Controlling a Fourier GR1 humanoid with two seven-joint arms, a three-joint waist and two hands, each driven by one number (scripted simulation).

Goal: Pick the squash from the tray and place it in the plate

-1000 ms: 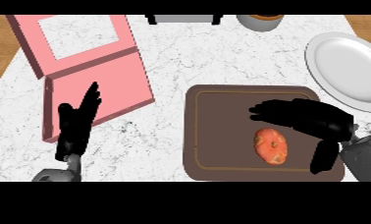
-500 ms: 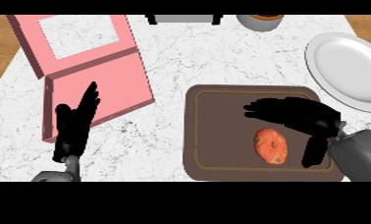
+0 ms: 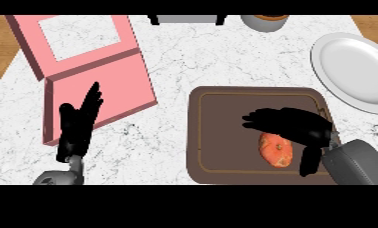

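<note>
squash (image 3: 275, 150) lies on the tray (image 3: 221, 137), plate (image 3: 347, 69) behind it to the right

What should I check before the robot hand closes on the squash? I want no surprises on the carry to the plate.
1. Squash lies on the brown tray, partly in view: ok.
2. Right robot hand is over the squash, fingers on its far side and thumb on its right: ok.
3. Fingers actually touching the squash: cannot tell.
4. White plate sits right of the tray with nothing on it: ok.
5. Left robot hand rests open at the lower left, over the pink box edge, away from the tray: ok.
</note>
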